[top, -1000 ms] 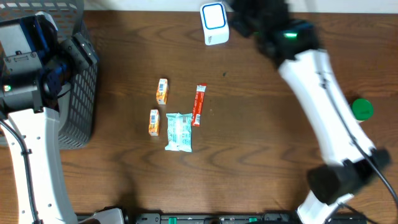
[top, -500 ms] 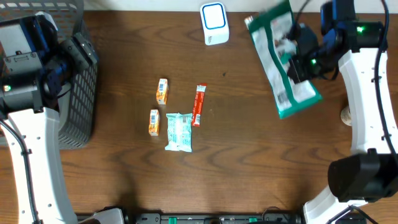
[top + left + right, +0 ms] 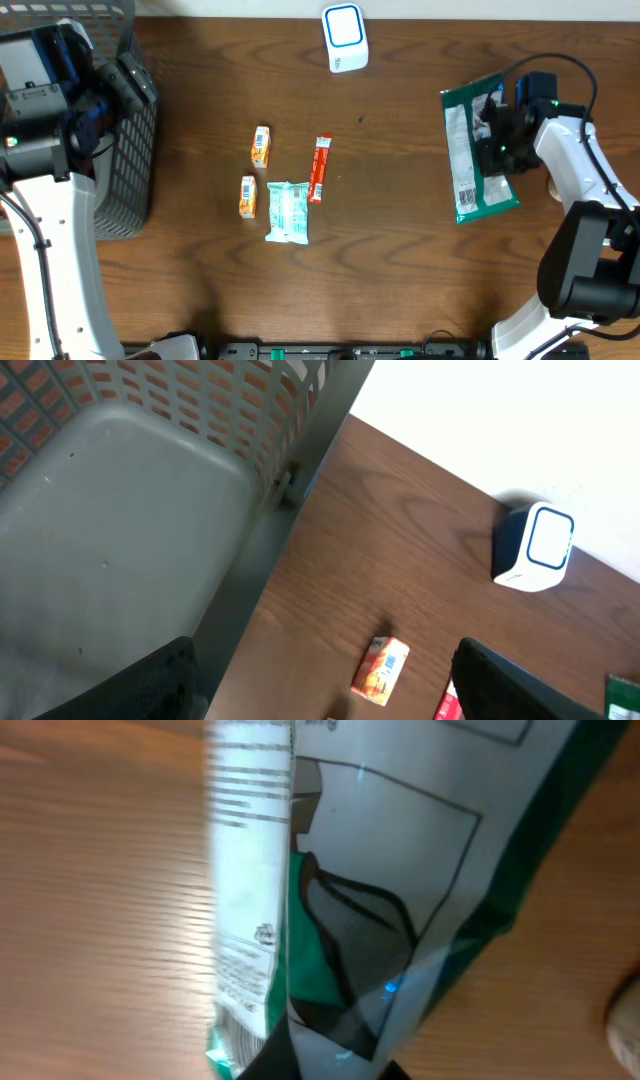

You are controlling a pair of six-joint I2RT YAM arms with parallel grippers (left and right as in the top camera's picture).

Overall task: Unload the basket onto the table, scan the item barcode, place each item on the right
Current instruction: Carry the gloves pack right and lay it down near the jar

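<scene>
A green and white bag lies at the right side of the table with its white printed strip facing up. My right gripper sits on the bag's upper right part. In the right wrist view the bag fills the middle of the frame, and a fold of it runs down between the dark fingers of the right gripper, shut on it. The white and blue scanner stands at the back middle, well left of the bag. My left gripper hangs open beside the basket, holding nothing.
Two small orange boxes, a red stick pack and a pale green packet lie mid-table. The grey mesh basket stands at the left edge. The scanner also shows in the left wrist view.
My right arm has carried the bag from near the scanner to the right and down, and the bag now lies flatter on the table. The left arm has stayed still.
</scene>
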